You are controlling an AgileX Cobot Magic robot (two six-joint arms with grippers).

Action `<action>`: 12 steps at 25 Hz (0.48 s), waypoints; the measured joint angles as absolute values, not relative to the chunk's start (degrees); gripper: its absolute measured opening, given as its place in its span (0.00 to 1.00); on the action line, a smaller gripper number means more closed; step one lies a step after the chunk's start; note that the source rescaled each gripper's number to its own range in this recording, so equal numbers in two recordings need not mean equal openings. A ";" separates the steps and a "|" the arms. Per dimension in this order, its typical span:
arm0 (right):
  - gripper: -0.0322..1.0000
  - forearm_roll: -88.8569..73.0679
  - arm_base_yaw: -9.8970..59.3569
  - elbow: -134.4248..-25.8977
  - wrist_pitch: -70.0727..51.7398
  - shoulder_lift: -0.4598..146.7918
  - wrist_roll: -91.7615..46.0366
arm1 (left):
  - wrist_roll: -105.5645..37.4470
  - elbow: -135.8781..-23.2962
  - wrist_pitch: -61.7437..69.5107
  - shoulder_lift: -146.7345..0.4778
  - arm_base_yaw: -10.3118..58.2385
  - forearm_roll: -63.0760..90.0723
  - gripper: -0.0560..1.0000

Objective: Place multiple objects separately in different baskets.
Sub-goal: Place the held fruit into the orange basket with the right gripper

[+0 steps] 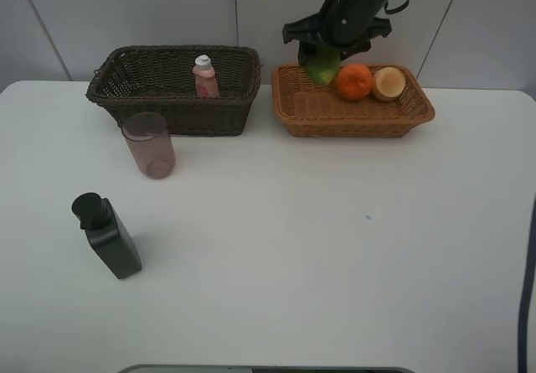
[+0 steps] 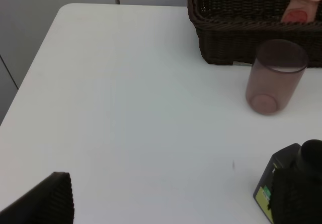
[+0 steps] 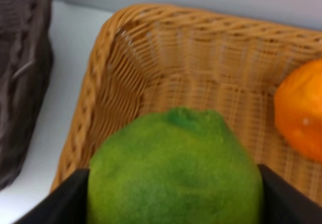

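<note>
Black pump bottle (image 1: 107,237) stands nearest; left gripper (image 2: 48,201) gapes empty, right gripper (image 1: 322,61) clamps green fruit (image 3: 176,168) over tan basket (image 1: 352,111).

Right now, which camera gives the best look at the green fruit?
The right wrist view: the green fruit fills it, gripped by the right hand above the orange-tan basket. The high view shows only a green patch under the arm. The left wrist view misses it.
</note>
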State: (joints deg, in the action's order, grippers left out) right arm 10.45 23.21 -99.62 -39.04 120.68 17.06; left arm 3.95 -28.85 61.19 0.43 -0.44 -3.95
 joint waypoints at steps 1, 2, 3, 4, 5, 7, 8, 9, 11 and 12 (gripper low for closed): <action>0.46 10.45 22.91 -99.62 -37.92 121.39 17.06 | 3.95 -28.85 61.19 0.43 -0.44 -3.95 1.00; 0.46 10.57 22.76 -99.62 -36.65 121.85 17.06 | 3.95 -28.85 61.19 0.43 -0.44 -3.95 1.00; 0.46 10.79 22.76 -99.62 -35.47 122.51 17.06 | 3.95 -28.85 61.19 0.43 -0.44 -3.95 1.00; 0.46 10.85 22.76 -99.62 -34.42 123.17 17.06 | 3.95 -28.85 61.19 0.43 -0.44 -3.95 1.00; 0.46 10.85 22.76 -99.62 -33.51 123.88 17.06 | 3.95 -28.85 61.19 0.43 -0.44 -3.95 1.00; 0.46 10.85 22.76 -99.62 -32.21 125.40 17.06 | 3.95 -28.85 61.19 0.43 -0.44 -3.95 1.00; 0.46 10.91 22.76 -99.62 -31.63 126.22 17.06 | 3.95 -28.85 61.19 0.43 -0.44 -3.95 1.00; 0.46 10.91 22.76 -99.62 -31.34 126.87 17.06 | 3.95 -28.85 61.19 0.43 -0.44 -3.95 1.00; 0.46 10.91 22.76 -99.62 -31.09 128.09 17.06 | 3.95 -28.85 61.19 0.43 -0.44 -3.95 1.00; 0.46 11.37 22.76 -99.62 -30.84 128.63 17.06 | 3.95 -28.85 61.19 0.43 -0.44 -3.95 1.00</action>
